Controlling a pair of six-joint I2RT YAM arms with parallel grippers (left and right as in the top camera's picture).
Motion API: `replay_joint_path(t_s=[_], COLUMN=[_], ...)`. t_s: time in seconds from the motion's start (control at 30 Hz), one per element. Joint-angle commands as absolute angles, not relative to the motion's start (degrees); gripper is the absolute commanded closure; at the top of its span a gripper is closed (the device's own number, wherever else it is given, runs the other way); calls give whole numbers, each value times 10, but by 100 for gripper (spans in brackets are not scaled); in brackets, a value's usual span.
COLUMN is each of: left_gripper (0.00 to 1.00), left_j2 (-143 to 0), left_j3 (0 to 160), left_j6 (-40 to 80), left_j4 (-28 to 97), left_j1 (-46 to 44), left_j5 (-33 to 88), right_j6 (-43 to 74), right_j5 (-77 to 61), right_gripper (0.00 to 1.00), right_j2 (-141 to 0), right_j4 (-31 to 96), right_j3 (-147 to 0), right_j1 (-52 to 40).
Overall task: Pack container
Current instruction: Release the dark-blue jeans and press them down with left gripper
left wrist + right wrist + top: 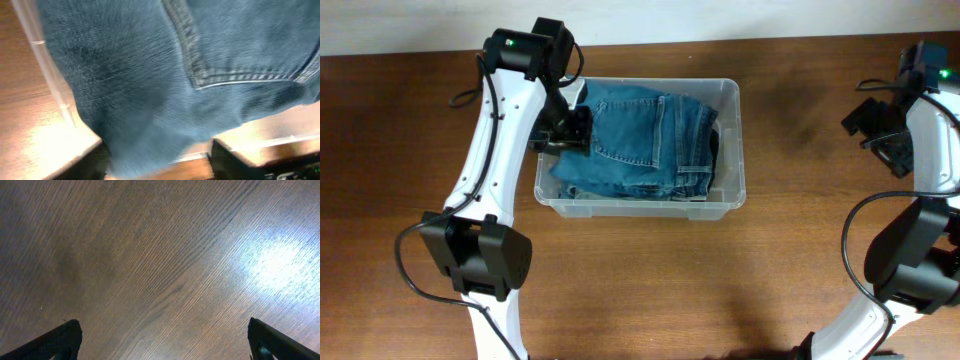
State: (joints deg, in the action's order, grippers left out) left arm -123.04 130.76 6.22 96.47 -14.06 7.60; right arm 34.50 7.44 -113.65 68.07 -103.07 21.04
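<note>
Jeans (640,140) fill the container (738,140) lengthwise left to right, their left end between the parted fingers of your left gripper (566,134); your right gripper (165,340), also parted, hangs well off right.

The table (640,290) is of dark brown wood with a fine slanting grain. A bright patch of light (275,265) lies on it. Beyond its far edge runs a pale strip (420,20).

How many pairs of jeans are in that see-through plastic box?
1 that shows: a folded pair of blue denim jeans lying inside the clear rectangular plastic container, filling most of it. Another could be hidden underneath the folds.
</note>
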Motion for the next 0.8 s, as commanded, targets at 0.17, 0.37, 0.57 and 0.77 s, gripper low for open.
replay_joint_path(t_s=[0.17,0.37,0.57,0.77], left_gripper=[1,22,99,99], left_j2=[-1207,-1207,-1211,-1234], left_j3=[1306,1306,1305,1304], left_j6=[62,52,46,47], left_j4=[923,856,803,780], left_j1=[-137,-137,-137,-136], left_j5=[-25,-46,-46,-45], right_j6=[350,350,350,350], right_j5=[82,82,82,82], right_gripper=[2,2,2,2], right_j2=[-1139,-1139,-1139,-1139], right_j4=[681,681,681,681], right_j3=[-1031,-1031,-1031,-1031], right_j1=[214,214,214,214])
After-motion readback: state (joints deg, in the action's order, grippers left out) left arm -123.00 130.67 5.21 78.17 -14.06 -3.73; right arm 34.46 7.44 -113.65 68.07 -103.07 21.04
